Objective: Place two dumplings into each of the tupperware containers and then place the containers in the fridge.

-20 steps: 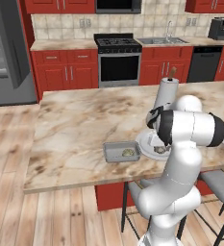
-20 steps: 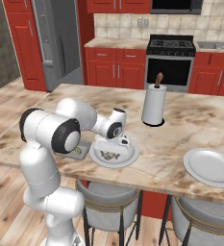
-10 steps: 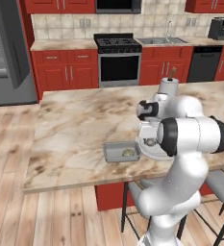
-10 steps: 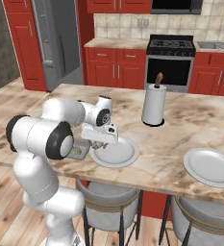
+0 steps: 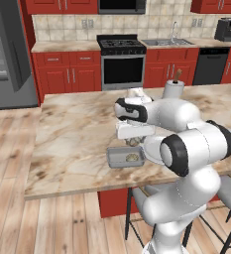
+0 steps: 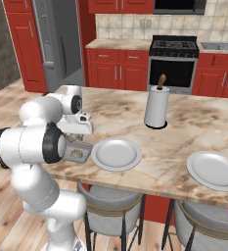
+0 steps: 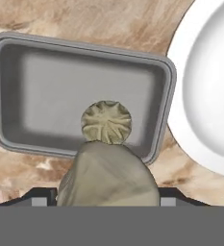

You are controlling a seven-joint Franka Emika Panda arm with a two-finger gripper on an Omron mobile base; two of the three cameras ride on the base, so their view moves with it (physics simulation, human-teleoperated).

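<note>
Fingers of the gripper (image 7: 107, 194) are mostly hidden behind the tan dumpling (image 7: 108, 175) clamped between them, which hangs above the grey tupperware container (image 7: 17, 125) on the marble island. If the jaws part here, I judge the held dumpling could land on the pleated dumpling (image 7: 106, 122) already lying near the tray's front wall and roll over the rim. Beyond that, the white plate (image 7: 207, 91) lies just beside the container, and a bounce might carry the dumpling toward it.
</note>
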